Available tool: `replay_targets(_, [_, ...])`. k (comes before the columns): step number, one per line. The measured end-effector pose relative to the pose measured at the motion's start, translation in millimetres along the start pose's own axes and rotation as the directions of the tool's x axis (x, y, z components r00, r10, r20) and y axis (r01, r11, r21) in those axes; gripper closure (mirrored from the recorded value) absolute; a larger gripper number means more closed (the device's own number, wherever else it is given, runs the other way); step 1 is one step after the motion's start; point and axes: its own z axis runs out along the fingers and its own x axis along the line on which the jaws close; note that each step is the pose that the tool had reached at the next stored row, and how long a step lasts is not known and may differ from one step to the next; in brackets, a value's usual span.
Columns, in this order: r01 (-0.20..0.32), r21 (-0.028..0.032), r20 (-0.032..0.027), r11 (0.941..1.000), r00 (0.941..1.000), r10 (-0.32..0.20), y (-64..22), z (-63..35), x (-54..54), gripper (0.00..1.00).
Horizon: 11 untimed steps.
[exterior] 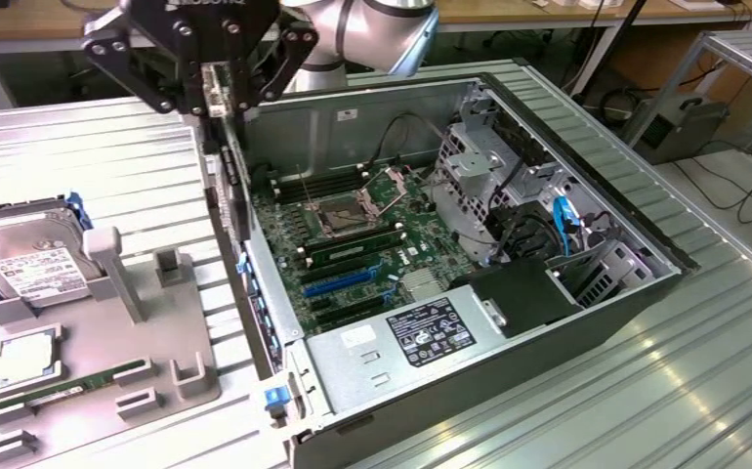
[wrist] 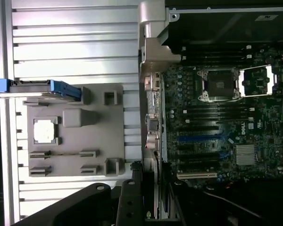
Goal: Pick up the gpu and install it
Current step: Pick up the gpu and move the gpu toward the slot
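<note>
Open case (exterior: pixel 350 117) holds motherboard (exterior: pixel 363 244); grey tray (exterior: pixel 103 342) holds hard drive (exterior: pixel 31 259) (RAM stick (exterior: pixel 70 384) too). My pincer (exterior: pixel 217 103) clamps gpu (exterior: pixel 229 186), which hangs below at the case wall.

Gripper (wrist: pixel 153 195): dark fingers (wrist: pixel 129 202) clamped on the gpu (wrist: pixel 154 207), which is seen edge-on and sits over the rear wall of the open computer case (wrist: pixel 153 52). To one side of that wall is the motherboard (wrist: pixel 217 141), with an open CPU socket (wrist: pixel 219 84), blue expansion slots (wrist: pixel 203 138) and a silver heatsink (wrist: pixel 245 154). To the other side, a grey parts tray (wrist: pixel 75 165) on the ribbed metal table (wrist: pixel 75 42) holds a CPU chip (wrist: pixel 45 130), a RAM stick (wrist: pixel 63 153) and a blue-railed hard drive (wrist: pixel 42 88).
</note>
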Motion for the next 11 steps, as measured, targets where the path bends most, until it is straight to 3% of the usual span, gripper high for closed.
replay_targets(6, [-0.001, 0.0002, -0.0082, 1.0, 1.0, 0.001, 1.4, 2.1, -38.3, 0.74])
replay_targets(11, [-0.001, 0.0012, -0.012, 1.0, 0.9999, 0.001, 1.7, 14.7, -69.8, 0.74])
